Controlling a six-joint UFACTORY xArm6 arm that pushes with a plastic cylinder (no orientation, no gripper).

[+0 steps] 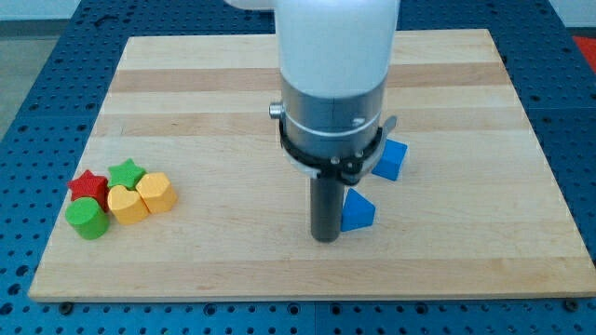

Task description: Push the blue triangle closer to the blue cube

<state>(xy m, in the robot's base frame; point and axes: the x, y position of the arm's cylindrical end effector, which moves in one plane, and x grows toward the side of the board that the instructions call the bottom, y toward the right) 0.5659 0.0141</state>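
The blue triangle (358, 210) lies on the wooden board (233, 102), right of centre toward the view's bottom. The blue cube (390, 159) sits just above and to the right of it, partly hidden behind the arm's white and silver body (333, 84). A small gap separates the two blue blocks. My tip (324, 239) is at the end of the dark rod, touching or almost touching the triangle's left side.
A cluster of blocks sits at the view's lower left: a red star (88, 184), a green star (127, 173), a yellow heart (127, 203), a second yellow block (156, 192) and a green cylinder (88, 219). A blue perforated table (37, 84) surrounds the board.
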